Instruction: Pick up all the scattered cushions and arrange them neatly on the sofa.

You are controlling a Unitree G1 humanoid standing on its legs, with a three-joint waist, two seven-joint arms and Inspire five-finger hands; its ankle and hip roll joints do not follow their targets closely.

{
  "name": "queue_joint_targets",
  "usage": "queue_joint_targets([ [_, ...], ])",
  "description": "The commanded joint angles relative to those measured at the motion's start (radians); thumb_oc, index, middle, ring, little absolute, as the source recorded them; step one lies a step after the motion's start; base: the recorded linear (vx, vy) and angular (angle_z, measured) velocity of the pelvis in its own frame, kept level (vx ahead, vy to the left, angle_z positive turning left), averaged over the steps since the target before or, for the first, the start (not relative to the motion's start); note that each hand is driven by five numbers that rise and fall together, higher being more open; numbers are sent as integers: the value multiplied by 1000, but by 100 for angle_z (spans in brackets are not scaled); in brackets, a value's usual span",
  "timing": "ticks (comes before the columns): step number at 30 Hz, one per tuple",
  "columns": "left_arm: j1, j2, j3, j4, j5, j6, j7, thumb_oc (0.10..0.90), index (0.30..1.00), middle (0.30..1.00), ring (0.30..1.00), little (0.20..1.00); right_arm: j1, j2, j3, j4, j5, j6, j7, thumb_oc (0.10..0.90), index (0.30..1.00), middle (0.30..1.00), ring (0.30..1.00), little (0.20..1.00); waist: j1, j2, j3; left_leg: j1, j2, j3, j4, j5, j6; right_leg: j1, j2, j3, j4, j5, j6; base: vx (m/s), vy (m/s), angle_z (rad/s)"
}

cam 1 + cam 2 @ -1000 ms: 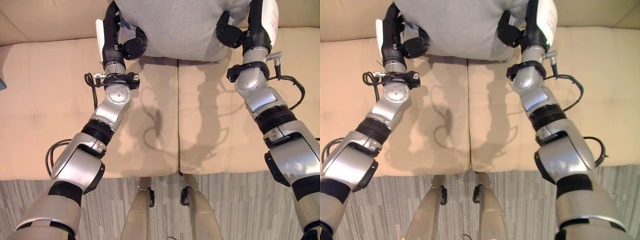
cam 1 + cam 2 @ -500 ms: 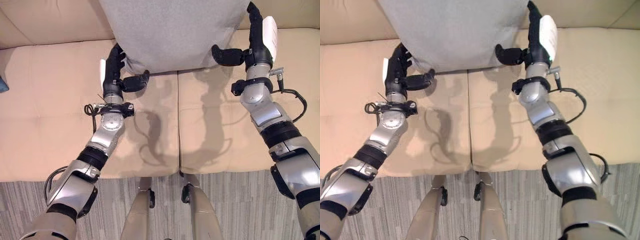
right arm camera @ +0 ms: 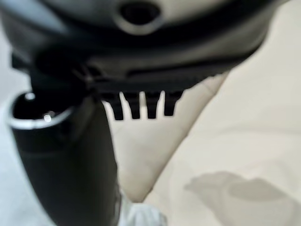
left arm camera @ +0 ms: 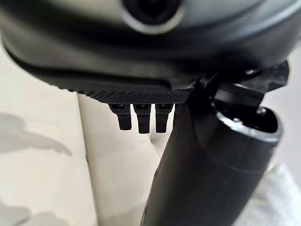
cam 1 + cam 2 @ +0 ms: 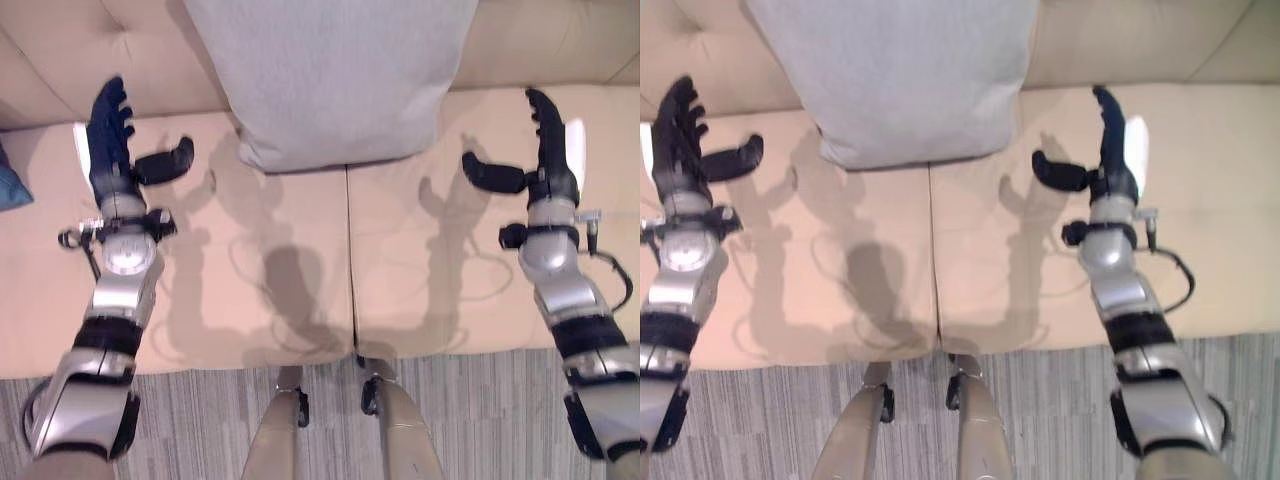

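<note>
Leaning upright against the back of a beige sofa (image 5: 250,250), a large grey cushion (image 5: 330,80) stands with its lower edge on the seat, centred over the seam between the two seat pads. Its top is cut off by the upper edge of both eye views, so its full height cannot be seen. No label, tag or writing can be made out on the cushion or on the sofa fabric.

On either side of the cushion, clear of it, both robot hands are raised over the seat. On the left, the left hand (image 5: 108,135) is spread wide, fingers straight and pointing toward the backrest, thumb stretched out toward the cushion, holding nothing. On the right, the right hand (image 5: 545,150) is likewise spread wide and empty, fingers straight, thumb reaching inward toward the cushion. Each wrist view looks along straight fingers and a thumb over the pale sofa, with a bit of grey cushion fabric at the edge.

At the far left edge of the left eye view, a dark blue object (image 5: 12,188) lies on the seat; most of it is cut off, so what it is cannot be told. Below the sofa's front edge runs grey striped carpet (image 5: 480,410).
</note>
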Motion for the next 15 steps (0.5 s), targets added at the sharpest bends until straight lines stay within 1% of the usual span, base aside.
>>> queue_joint_targets([
  [1,145,-19,20,-50,146,-56,-46,800,900,900,900,900,169,-10,-64,-22,-7,-91,37,800,900,900,900,900,8,-55,-261,55,0,47,0,-120,-45,130,-14,-41,-265,84,75,59,-4,8],
  [2,208,-39,34,-74,181,-50,-57,800,900,900,900,900,230,4,-89,-34,-12,-97,48,800,900,900,900,900,9,-56,-260,79,2,49,0,-124,-47,158,-15,-45,-265,78,75,82,-8,10],
  [3,328,-73,66,-83,223,-37,-86,800,900,900,900,900,331,43,-132,-33,-10,-99,77,800,900,900,900,900,11,-57,-262,128,7,52,0,-134,-49,211,-17,-52,-265,66,74,80,-13,10],
  [5,422,-112,88,-65,231,-22,-118,800,900,900,900,900,403,85,-153,-27,-13,-93,104,800,900,900,900,900,12,-56,-260,182,10,56,0,-139,-48,269,-15,-55,-265,52,72,87,-1,-2],
  [7,502,-154,96,-16,244,0,-152,800,900,900,900,900,463,127,-164,-4,-23,-85,124,800,900,900,900,900,16,-54,-256,241,16,64,0,-145,-46,328,-12,-55,-265,37,70,71,-6,-2],
  [10,585,-209,91,85,252,33,-197,800,900,900,900,900,527,186,-167,39,-15,-70,155,800,900,900,900,900,19,-48,-243,324,26,77,0,-154,-40,407,-6,-58,-265,18,66,48,-2,-4],
  [11,584,-209,91,86,252,33,-197,800,900,900,900,900,527,186,-167,39,-15,-69,155,800,900,900,900,900,18,-49,-243,322,24,77,0,-150,-39,405,-7,-58,-265,21,66,47,-13,-1],
  [12,632,-237,90,156,279,47,-209,800,900,900,900,900,566,227,-175,77,8,-65,177,800,900,900,900,900,20,-48,-240,372,30,83,0,-163,-36,456,-3,-61,-265,7,64,18,-6,4],
  [13,631,-236,90,156,279,47,-209,800,900,900,900,900,565,227,-175,77,9,-65,177,800,900,900,900,900,19,-48,-240,370,29,83,0,-159,-35,453,-4,-61,-265,9,64,61,-20,7],
  [14,652,-268,95,225,285,65,-228,800,900,900,900,900,582,257,-160,134,13,-60,194,800,900,900,900,900,21,-49,-243,407,30,88,0,-168,-31,493,0,-61,-265,-2,62,41,-19,3],
  [15,656,-277,87,265,303,69,-232,800,900,900,900,900,590,273,-147,171,13,-59,206,800,900,900,900,900,23,-50,-239,432,31,89,0,-174,-28,518,4,-59,-265,-9,61,63,-31,1],
])
